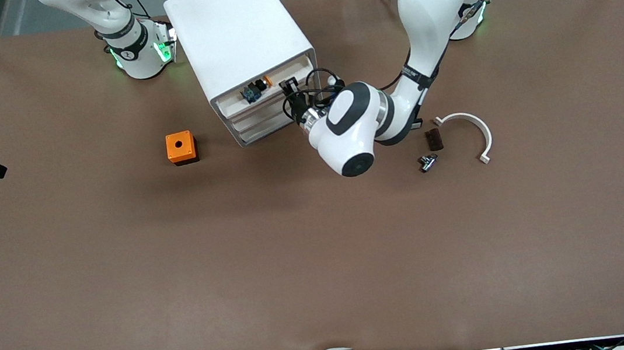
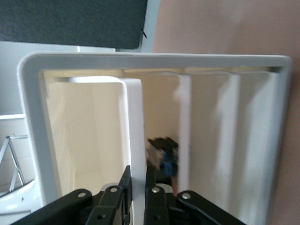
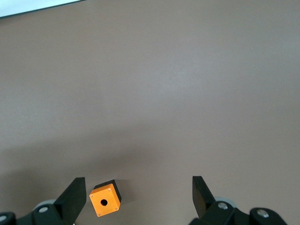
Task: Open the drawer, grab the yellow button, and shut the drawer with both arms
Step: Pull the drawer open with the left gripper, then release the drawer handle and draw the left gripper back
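Observation:
The white cabinet (image 1: pixel 234 31) stands between the two arm bases. Its top drawer (image 1: pixel 233 103) is pulled out a little. The button (image 1: pixel 256 89), with orange cap and blue base, lies inside the drawer. My left gripper (image 1: pixel 292 92) is at the drawer's front, at the end toward the left arm. In the left wrist view the left gripper (image 2: pixel 138 171) is shut on the drawer's front wall (image 2: pixel 136 126), with the button (image 2: pixel 164 152) just inside. My right gripper (image 3: pixel 137 187) is open and empty, held high over the table; it is at the left edge of the front view.
An orange cube box with a round hole (image 1: pixel 181 147) sits beside the cabinet toward the right arm's end and shows in the right wrist view (image 3: pixel 104 200). A white curved bracket (image 1: pixel 474 127), a dark brown block (image 1: pixel 433 139) and a small black part (image 1: pixel 428 162) lie beside the left arm.

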`<state>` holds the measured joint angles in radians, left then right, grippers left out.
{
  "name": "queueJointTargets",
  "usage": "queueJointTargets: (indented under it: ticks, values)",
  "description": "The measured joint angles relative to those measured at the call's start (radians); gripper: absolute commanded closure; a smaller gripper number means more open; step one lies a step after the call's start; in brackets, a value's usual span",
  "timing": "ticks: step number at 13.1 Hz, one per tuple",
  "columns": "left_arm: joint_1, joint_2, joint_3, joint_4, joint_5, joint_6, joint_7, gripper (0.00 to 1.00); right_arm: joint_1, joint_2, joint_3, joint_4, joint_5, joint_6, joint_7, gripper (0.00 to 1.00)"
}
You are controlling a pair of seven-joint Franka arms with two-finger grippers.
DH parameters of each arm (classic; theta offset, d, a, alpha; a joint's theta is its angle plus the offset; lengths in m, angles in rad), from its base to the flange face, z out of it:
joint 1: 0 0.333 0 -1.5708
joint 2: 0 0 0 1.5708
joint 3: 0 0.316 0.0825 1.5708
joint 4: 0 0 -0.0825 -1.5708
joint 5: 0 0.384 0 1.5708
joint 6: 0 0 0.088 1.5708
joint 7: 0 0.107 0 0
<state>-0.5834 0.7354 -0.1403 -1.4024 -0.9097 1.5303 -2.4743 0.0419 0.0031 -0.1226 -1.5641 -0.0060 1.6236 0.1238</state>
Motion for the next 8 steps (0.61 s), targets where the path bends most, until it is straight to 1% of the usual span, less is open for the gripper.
queueJointTargets:
  ticks: [3,5,6,7,8]
  values:
    - [0.026,0.0,0.081,0.046,0.003,-0.007,0.03,0.97,0.0,0.0,0.0,0.0,0.0,0.0,0.0,0.0]
    - [0.034,0.002,0.103,0.062,0.006,-0.009,0.04,0.9,0.0,0.0,-0.001,0.0,0.0,0.0,0.0,0.0]
    - [0.034,0.004,0.106,0.066,0.006,-0.007,0.041,0.73,0.0,0.0,-0.001,0.0,0.0,0.0,0.0,0.0]
    - [0.033,0.004,0.106,0.068,0.006,-0.003,0.042,0.4,0.0,0.0,-0.001,0.0,0.0,0.001,0.0,0.0]
    - [0.032,0.005,0.107,0.069,0.006,0.015,0.045,0.14,0.0,0.0,-0.001,0.0,0.0,0.001,0.0,0.0]
